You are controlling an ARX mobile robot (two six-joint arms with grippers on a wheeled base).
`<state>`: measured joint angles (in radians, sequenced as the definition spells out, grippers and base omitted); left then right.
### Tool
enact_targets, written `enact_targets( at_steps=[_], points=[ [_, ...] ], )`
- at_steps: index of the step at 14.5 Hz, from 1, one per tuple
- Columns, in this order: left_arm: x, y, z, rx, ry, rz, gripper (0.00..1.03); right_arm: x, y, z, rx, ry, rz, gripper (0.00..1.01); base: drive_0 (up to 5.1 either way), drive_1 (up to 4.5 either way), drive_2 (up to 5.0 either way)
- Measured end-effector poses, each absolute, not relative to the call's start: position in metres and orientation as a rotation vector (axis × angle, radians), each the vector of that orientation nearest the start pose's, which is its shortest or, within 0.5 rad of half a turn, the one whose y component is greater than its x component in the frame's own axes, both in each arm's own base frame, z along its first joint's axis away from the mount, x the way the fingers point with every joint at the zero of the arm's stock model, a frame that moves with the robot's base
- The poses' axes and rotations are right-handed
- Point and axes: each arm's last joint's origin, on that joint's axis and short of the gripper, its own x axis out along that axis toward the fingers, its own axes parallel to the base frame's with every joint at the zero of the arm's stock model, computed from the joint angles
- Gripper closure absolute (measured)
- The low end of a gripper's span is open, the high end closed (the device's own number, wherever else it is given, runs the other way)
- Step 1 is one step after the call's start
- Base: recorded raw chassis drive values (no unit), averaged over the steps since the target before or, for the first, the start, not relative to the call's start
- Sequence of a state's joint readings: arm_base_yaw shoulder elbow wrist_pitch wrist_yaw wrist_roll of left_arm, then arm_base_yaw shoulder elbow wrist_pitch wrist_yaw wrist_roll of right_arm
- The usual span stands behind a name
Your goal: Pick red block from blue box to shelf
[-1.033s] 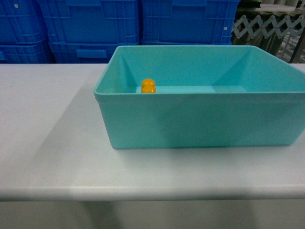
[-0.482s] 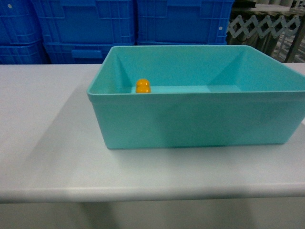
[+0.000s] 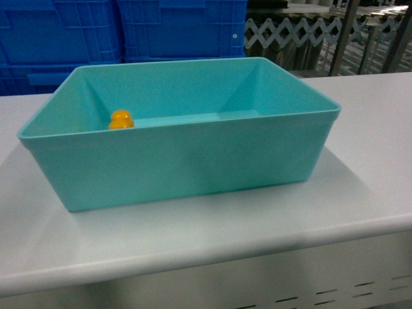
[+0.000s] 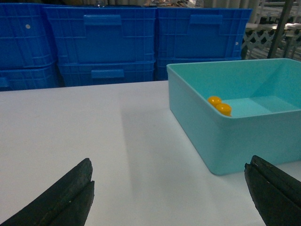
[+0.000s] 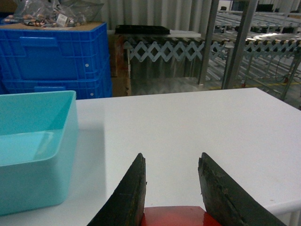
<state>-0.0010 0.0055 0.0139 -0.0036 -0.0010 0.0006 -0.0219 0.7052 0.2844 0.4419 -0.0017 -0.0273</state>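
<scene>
Tabletop [image 3: 373, 129], white and broad, carries the blue box [image 3: 180, 161] toward its left side. Beyond its far edge stand dark blue crates [image 4: 103, 42], and on the far right rise the steel uprights of what I take to be the shelf [image 5: 245, 42]. Its tiers are cut off and blurred, so I cannot tell where a free spot lies. The left hand [image 4: 170, 162] is held well above the tabletop left of the box, its fingers spread wide with nothing between them. The right hand [image 5: 172, 157] hovers right of the box, and at the frame's bottom edge its fingers seem to pinch the red block [image 5: 171, 215], mostly cropped. By that reading the pick is done, and the carry to the shelf and the release remain. In the box only an orange piece [image 3: 121, 120] shows, at the far left; the near wall hides the floor behind it.
</scene>
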Motion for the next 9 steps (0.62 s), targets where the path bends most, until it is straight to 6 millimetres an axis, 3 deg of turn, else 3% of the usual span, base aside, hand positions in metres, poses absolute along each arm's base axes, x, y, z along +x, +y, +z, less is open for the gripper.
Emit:
enact_targets(
  at_steps=[9],
  points=[
    [0.0972,-0.0001,0.1674,0.001,-0.004,0.0,0.05,0.1637,-0.0036,0.2314,-0.028,-0.021,-0.021,0.73,-1.6,-1.6,-1.6]
  ],
)
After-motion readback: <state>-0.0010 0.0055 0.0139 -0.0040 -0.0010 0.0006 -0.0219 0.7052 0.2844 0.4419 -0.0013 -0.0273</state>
